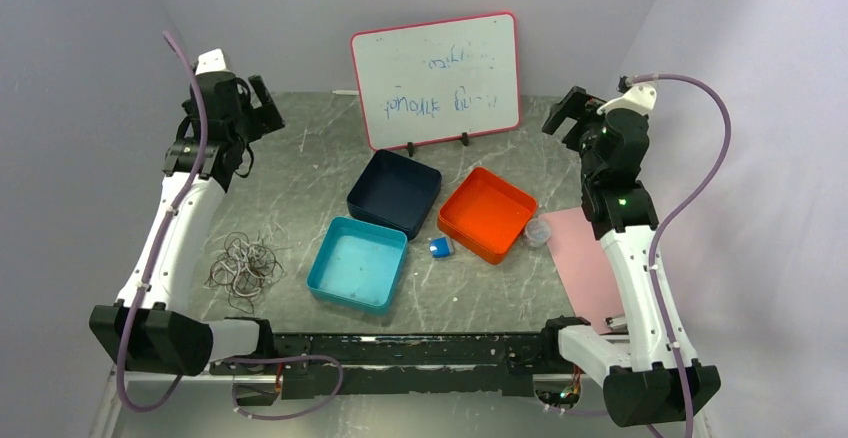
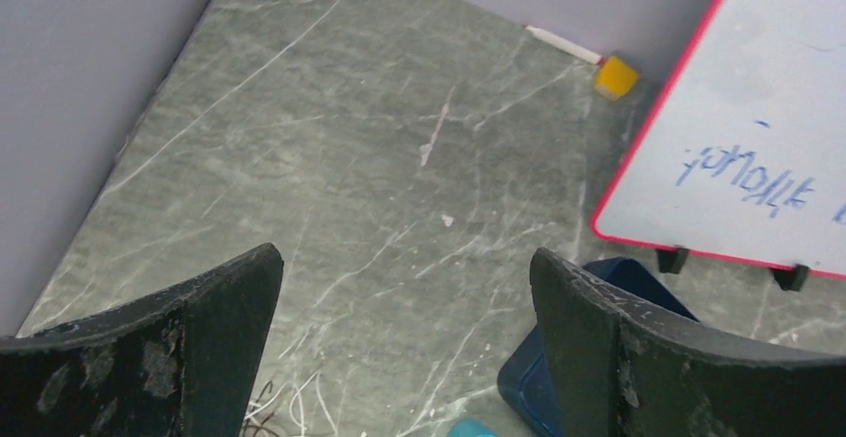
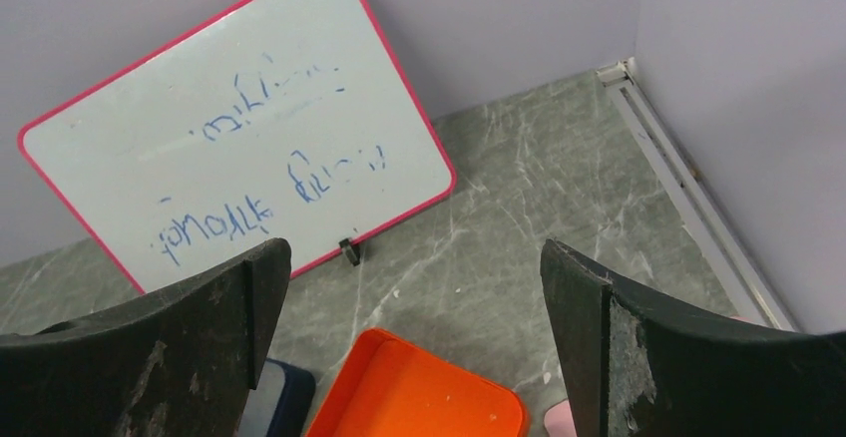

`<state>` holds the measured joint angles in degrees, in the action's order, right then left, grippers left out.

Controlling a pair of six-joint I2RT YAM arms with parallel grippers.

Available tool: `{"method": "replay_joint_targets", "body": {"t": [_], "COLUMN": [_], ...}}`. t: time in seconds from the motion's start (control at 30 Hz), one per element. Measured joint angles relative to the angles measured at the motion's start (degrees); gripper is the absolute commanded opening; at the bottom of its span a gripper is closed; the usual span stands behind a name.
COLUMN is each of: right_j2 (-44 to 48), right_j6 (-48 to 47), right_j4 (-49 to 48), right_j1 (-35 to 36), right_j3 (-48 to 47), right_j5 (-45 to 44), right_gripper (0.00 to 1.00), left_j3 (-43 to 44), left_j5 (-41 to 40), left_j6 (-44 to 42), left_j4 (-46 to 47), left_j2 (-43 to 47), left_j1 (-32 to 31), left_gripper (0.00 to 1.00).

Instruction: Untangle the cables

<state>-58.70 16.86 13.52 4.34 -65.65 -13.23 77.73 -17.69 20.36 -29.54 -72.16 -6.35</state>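
The cables (image 1: 243, 265) lie in a tangled heap of thin dark and whitish loops on the table's left side, beside the left arm. A few strand ends (image 2: 289, 405) show at the bottom of the left wrist view. My left gripper (image 1: 262, 108) is open and empty, raised high at the back left, far from the heap; it also shows in the left wrist view (image 2: 407, 267). My right gripper (image 1: 565, 110) is open and empty, raised at the back right; in the right wrist view (image 3: 414, 257) nothing is between its jaws.
A teal tray (image 1: 358, 264), a navy tray (image 1: 395, 193) and an orange tray (image 1: 487, 213) sit mid-table. A whiteboard (image 1: 436, 78) stands at the back. A small blue object (image 1: 441, 247) lies between the teal and orange trays; a clear cup (image 1: 538, 232) and a pink sheet (image 1: 585, 263) lie right. A yellow block (image 2: 616, 75) sits by the wall.
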Motion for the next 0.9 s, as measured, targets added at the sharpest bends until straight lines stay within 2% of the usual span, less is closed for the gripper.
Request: {"method": "replay_joint_targets", "body": {"t": [0.2,0.4,0.6,0.77,0.9], "right_j2": [-0.9,-6.0,-10.6,-14.5,-15.4], "right_j6": [-1.5,-3.2,-3.0,-3.0,-2.9], "right_j4": [1.9,5.0,5.8,7.9,8.3], "right_j1": [0.0,-0.1,0.7,6.4,11.3], "right_j3": [-0.7,-5.8,-6.1,-6.4,-6.1], "right_j5": [3.7,8.9,13.0,12.1,11.0], "right_gripper": [1.0,1.0,1.0,1.0,1.0], "left_j3": [-1.2,-3.1,-5.1,-8.6,-15.3], "left_j5": [2.4,3.3,-1.9,-3.8,-2.6], "left_j6": [2.6,6.3,10.2,13.5,17.4], "left_j4": [-2.2,-6.9,-16.1,-21.8,-24.4], "left_j2": [0.6,2.0,2.0,4.4,7.1], "left_j1": [5.2,8.3,9.6,11.5,11.5], "left_gripper": [0.98,0.97,0.99,0.99,0.99]}}
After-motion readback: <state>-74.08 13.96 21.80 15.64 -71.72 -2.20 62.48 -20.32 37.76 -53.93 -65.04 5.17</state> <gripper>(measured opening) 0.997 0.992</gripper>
